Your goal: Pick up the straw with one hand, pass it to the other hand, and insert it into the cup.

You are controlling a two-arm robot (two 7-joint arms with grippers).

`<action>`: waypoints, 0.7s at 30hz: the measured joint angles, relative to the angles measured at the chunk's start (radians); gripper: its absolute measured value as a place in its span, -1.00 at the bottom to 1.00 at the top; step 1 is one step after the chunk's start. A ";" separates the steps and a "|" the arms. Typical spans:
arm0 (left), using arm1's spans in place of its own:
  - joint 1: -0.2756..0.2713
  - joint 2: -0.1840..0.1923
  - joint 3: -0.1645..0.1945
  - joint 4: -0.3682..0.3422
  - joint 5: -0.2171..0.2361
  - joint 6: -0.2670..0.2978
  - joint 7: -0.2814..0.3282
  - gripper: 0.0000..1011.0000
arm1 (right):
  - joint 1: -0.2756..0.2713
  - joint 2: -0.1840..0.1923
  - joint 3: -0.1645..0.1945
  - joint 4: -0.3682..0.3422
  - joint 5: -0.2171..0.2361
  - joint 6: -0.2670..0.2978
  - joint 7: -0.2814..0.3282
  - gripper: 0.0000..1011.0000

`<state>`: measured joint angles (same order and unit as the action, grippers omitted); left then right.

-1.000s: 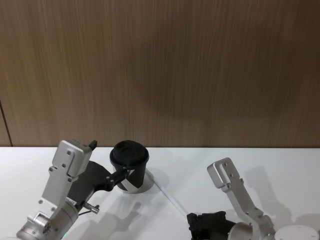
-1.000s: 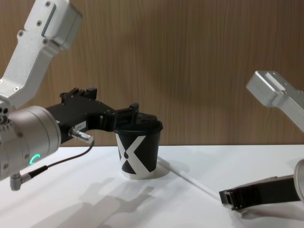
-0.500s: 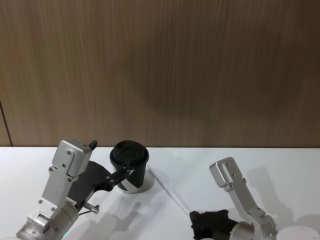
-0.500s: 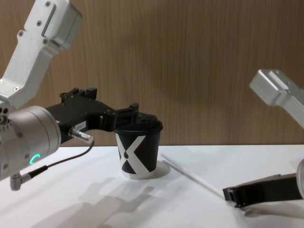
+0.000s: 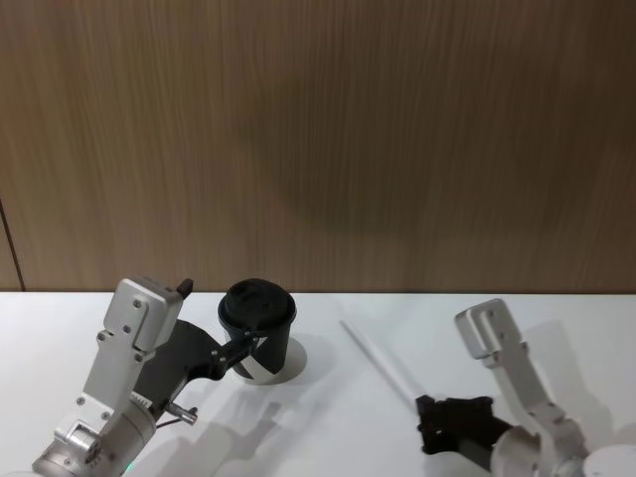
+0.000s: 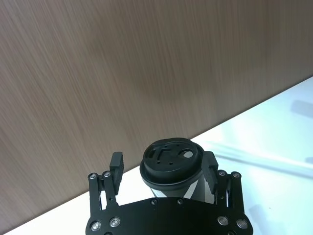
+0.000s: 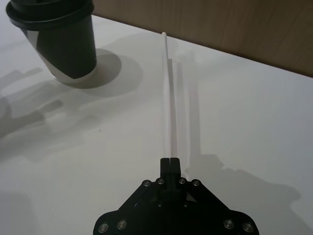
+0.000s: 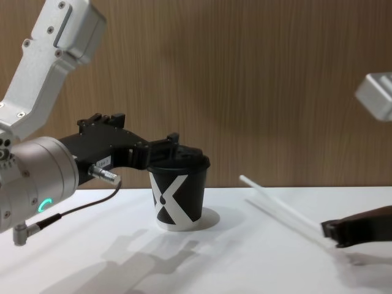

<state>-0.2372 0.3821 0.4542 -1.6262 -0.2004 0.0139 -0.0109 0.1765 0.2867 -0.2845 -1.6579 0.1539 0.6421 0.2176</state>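
Note:
The black cup (image 5: 260, 343) with the white X (image 8: 177, 197) stands on the white table, left of centre. My left gripper (image 6: 164, 167) is open, one finger (image 6: 116, 165) on each side of the cup's black domed lid (image 6: 171, 155). The white straw (image 5: 382, 362) slants up off the table to the right of the cup, its free end pointing toward the wall. My right gripper (image 7: 169, 164) is shut on the straw's (image 7: 167, 93) near end, low over the table (image 8: 332, 231). A gap of table separates the straw (image 8: 278, 209) from the cup.
A brown wood-grain wall (image 5: 318, 139) runs along the table's far edge. A thin cable (image 8: 79, 205) loops between two plugs on the left arm. White table top (image 5: 338, 427) lies between the two arms.
My right gripper has moved to the right with the straw, lifting it off the table and away from the cup. The left arm and the cup have stayed still.

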 joint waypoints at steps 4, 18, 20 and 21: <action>0.000 0.000 0.000 0.000 0.000 0.000 0.000 0.98 | -0.008 0.025 0.023 -0.012 -0.006 -0.013 0.001 -1.00; 0.000 0.000 0.000 0.000 0.000 0.000 0.000 0.98 | -0.022 0.128 0.051 -0.044 -0.022 -0.112 0.087 -1.00; 0.000 0.000 0.000 0.000 0.000 0.000 0.000 0.98 | -0.022 0.146 0.051 -0.048 -0.023 -0.133 0.108 -1.00; 0.000 0.000 0.000 0.000 0.000 0.000 0.000 0.98 | -0.022 0.154 0.051 -0.050 -0.023 -0.141 0.117 -1.00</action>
<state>-0.2371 0.3821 0.4542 -1.6262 -0.2004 0.0139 -0.0110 0.1547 0.4408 -0.2338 -1.7081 0.1311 0.5006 0.3346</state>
